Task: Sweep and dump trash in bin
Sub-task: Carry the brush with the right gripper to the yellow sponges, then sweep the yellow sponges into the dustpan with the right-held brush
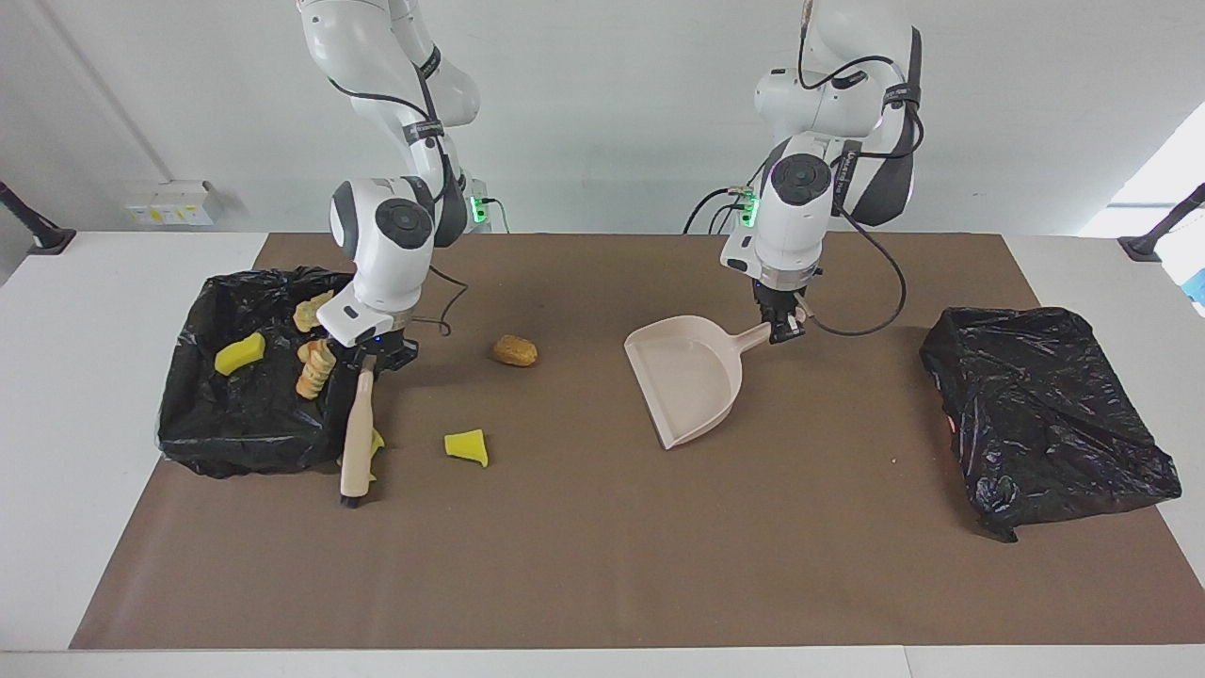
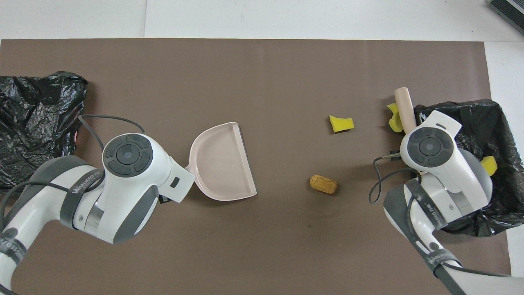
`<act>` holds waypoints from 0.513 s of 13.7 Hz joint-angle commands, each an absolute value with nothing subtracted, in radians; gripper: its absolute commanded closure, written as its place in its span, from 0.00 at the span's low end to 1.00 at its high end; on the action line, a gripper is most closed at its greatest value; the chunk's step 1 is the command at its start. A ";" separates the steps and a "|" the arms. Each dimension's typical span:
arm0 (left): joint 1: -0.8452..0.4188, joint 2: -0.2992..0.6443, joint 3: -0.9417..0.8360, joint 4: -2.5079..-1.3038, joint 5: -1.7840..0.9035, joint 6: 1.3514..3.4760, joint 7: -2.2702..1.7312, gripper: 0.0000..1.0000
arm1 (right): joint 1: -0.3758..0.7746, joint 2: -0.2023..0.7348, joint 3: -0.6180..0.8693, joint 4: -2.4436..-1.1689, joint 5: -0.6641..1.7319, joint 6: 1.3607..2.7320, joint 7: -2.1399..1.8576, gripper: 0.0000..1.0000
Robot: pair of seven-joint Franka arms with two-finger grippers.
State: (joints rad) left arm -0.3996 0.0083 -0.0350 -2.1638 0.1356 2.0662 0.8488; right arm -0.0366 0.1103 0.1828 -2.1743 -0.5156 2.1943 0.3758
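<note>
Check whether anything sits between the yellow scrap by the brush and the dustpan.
Yes: a second yellow scrap lies on the mat between the yellow scrap at the brush and the dustpan; the brown lump lies nearer the robots, beside that path.
</note>
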 commanded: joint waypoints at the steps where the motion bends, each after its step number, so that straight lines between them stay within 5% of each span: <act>1: -0.402 -0.021 -0.028 -2.203 0.127 2.077 0.839 1.00 | 0.046 0.091 0.193 -2.183 -0.381 2.151 0.368 1.00; 7: -0.393 -0.029 -0.028 -2.218 0.124 2.079 0.839 1.00 | 0.212 0.092 0.202 -2.161 -0.110 2.169 0.218 1.00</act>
State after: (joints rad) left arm -0.3981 0.0037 -0.0293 -2.1799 0.1337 2.0662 0.8431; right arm 0.2056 0.0951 0.1938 -2.1599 -0.2159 2.1726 0.3359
